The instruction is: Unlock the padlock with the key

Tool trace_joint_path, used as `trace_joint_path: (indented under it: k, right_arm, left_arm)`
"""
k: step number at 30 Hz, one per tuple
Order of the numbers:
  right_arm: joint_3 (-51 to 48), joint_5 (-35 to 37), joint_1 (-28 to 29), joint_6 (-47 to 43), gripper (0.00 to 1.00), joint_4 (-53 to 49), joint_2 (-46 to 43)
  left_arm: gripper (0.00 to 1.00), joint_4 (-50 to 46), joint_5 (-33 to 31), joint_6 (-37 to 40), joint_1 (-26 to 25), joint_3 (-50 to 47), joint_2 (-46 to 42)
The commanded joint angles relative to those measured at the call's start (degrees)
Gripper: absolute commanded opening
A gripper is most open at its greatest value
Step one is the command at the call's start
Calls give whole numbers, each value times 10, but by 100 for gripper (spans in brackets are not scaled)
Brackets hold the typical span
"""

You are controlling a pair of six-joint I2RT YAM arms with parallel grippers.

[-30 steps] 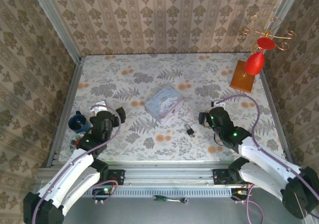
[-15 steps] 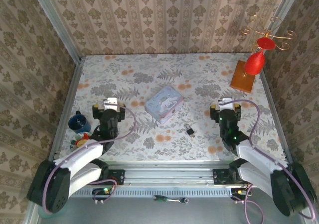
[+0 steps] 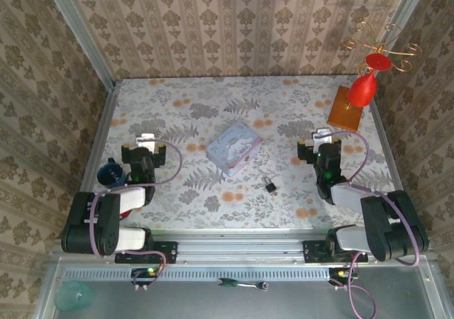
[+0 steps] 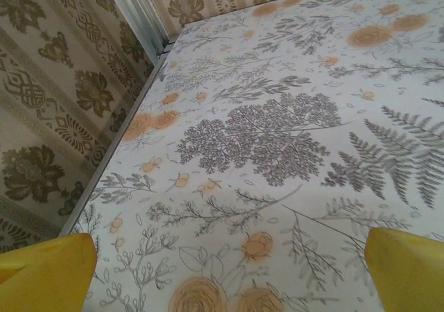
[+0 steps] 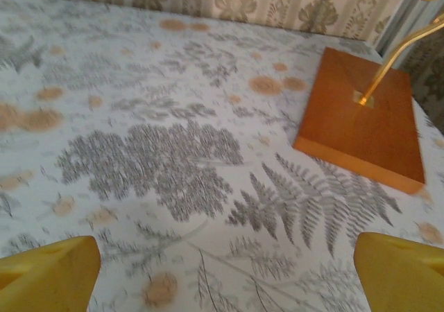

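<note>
The tiny dark padlock (image 3: 270, 185) with its silvery shackle lies on the floral table, just in front of the pastel tin box (image 3: 233, 146). I cannot tell a key apart from it at this size. My left gripper (image 3: 144, 149) is far to the padlock's left, and in the left wrist view it (image 4: 229, 274) stands open over bare tablecloth, yellow fingertips (image 4: 45, 270) wide apart. My right gripper (image 3: 320, 145) is to the padlock's right and a little farther back. In the right wrist view it (image 5: 225, 270) is open too, with nothing between its yellow fingertips (image 5: 48, 267).
A dark blue cup (image 3: 110, 173) sits by the left arm. At the back right, an orange wooden base (image 3: 346, 108) (image 5: 361, 118) carries a gold wire stand with a red ornament (image 3: 365, 85). A metal rail (image 4: 139, 7) and papered walls border the table.
Both arms have folded back and turned from facing the middle to facing the far wall. The left gripper shifted left, the right gripper right. The padlock and tin box have not moved.
</note>
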Motion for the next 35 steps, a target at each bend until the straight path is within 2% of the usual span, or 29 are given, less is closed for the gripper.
trace_joint_path:
  k: [1, 4, 5, 6, 8, 9, 10, 12, 14, 15, 35]
  right_arm:
    - [20, -77, -27, 31, 95, 68, 60]
    - [30, -103, -47, 44, 96, 117, 126]
    - [36, -100, -49, 49, 96, 98, 122]
    - [47, -111, -54, 54, 96, 63, 113]
    - [49, -108, -57, 58, 100, 66, 119]
    - [50, -108, -57, 58, 100, 59, 117]
    - [50, -107, -57, 57, 100, 66, 120]
    - [50, -106, -57, 57, 100, 62, 118]
    - [50, -104, -56, 56, 100, 62, 117]
    - [49, -105, -56, 56, 100, 64, 118]
    - [49, -111, -56, 54, 100, 65, 117]
  left_arm:
    - [100, -38, 104, -36, 42, 55, 17]
    - [100, -43, 162, -53, 64, 67, 28]
    - [100, -24, 176, -63, 65, 59, 30]
    - [100, 50, 189, -65, 67, 33, 53]
    - [100, 215, 177, -62, 66, -5, 139]
    - [100, 229, 164, -62, 65, -15, 136]
    - [100, 165, 155, -78, 65, -12, 106]
    - [100, 172, 118, -77, 64, 10, 132]
    - [100, 98, 102, -86, 57, 33, 115]
    - [100, 123, 91, -72, 52, 32, 126]
    - [100, 120, 80, -72, 48, 32, 124]
